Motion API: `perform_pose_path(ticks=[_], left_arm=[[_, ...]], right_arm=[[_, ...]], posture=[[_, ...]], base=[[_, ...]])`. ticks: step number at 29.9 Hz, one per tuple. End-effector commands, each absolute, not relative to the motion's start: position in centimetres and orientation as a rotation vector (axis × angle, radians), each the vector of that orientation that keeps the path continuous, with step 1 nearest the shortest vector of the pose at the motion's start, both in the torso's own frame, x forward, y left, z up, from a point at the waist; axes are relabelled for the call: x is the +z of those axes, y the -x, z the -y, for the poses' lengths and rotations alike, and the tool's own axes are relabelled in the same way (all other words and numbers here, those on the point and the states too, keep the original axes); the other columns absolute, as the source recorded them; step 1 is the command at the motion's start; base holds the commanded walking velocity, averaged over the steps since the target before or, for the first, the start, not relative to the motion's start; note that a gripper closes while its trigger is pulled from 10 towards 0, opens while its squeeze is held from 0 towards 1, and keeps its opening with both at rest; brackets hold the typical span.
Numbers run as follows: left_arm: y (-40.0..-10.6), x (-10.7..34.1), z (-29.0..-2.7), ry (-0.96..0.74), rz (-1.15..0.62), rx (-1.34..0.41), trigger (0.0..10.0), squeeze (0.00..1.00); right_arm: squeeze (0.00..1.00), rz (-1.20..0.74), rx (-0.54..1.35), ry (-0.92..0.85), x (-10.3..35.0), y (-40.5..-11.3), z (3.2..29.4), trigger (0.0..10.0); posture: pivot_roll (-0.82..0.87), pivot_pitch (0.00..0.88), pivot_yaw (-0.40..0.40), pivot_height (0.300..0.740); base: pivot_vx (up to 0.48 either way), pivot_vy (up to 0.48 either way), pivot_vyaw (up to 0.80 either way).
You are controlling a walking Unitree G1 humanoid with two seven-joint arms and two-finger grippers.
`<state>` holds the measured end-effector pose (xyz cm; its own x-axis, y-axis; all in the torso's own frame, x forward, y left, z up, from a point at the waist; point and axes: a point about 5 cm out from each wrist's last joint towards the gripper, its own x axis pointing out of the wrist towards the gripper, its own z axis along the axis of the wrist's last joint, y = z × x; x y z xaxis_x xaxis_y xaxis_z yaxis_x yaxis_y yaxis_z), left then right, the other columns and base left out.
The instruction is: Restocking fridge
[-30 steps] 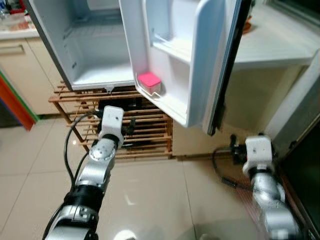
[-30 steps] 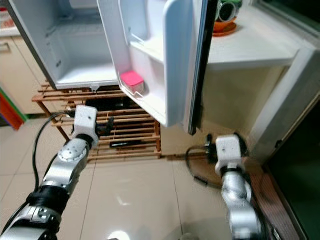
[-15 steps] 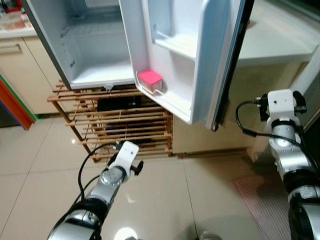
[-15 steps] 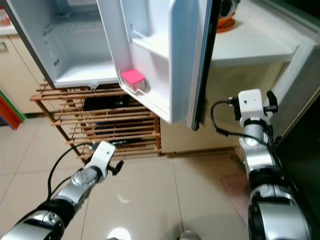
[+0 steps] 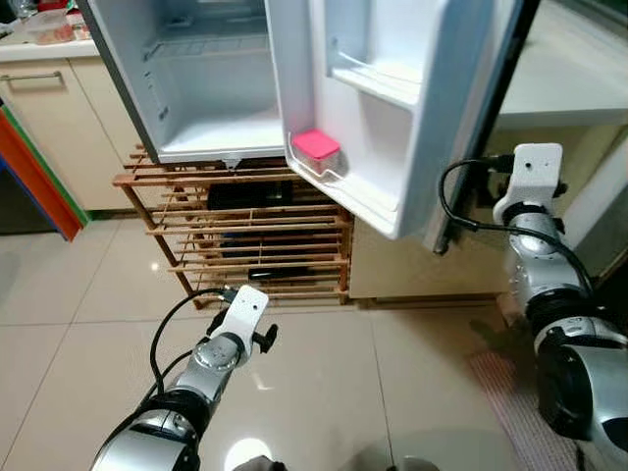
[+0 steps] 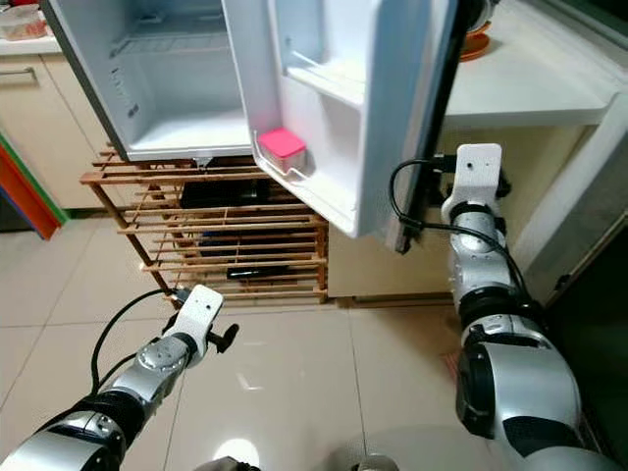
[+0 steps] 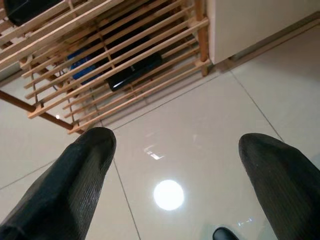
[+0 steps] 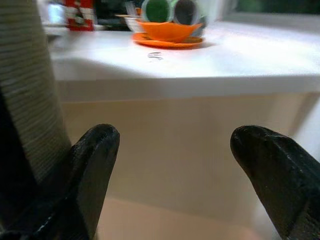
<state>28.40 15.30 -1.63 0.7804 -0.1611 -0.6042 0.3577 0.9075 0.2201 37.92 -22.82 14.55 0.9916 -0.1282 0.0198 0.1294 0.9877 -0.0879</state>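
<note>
The fridge (image 5: 206, 128) stands open with its inside bare. Its white door (image 5: 392, 147) swings toward me, and a pink box (image 5: 316, 144) sits on the lowest door shelf. My left gripper (image 7: 175, 150) hangs low over the tiled floor in front of the wooden rack, open and holding nothing. My right arm (image 5: 535, 172) is raised beside the door's outer edge, under the counter. Its gripper (image 8: 172, 150) is open and empty, facing the counter front.
A slatted wooden rack (image 5: 245, 235) under the fridge holds a black item (image 7: 135, 72). A white counter (image 8: 200, 55) at the right carries an orange bowl (image 8: 167, 30). Beige cabinets (image 5: 49, 128) stand at the left.
My left arm dropped from rack height to low over the floor. My right arm rose a little to beside the door's edge. The camera view shifted slightly.
</note>
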Motion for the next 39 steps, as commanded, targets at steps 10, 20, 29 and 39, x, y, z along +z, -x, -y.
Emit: perform_pose_path(ticks=[10,20,29,39], left_arm=[[-28.6,-1.6,-14.9,-0.331,-0.632,-0.315,10.0,0.0],[-27.3,-2.9,-13.1,-0.346,-0.783,-0.484,10.0,0.0],[-29.8,-0.3,-12.1,-0.294,-0.576,-0.42,10.0,0.0],[-34.1,11.2,-14.5,-0.128,0.07,-0.204,10.0,0.0]], right_arm=[[0.0,0.082,0.55,-0.253,16.8,-34.8,12.2,10.0],[0.0,-0.11,0.668,-0.458,14.6,-30.7,13.7,10.0],[0.0,-0.078,0.198,-0.162,13.9,-31.7,18.1,10.0],[0.0,0.074,-0.088,0.079,12.3,-28.8,20.1,10.0]], posture=[[-0.17,0.0,0.075,0.725],[-0.18,0.0,0.08,0.725],[-0.18,0.0,0.076,0.725],[-0.15,0.0,0.07,0.725]], base=[[0.0,0.0,0.0],[0.0,0.0,0.0],[0.0,0.0,0.0],[0.0,0.0,0.0]])
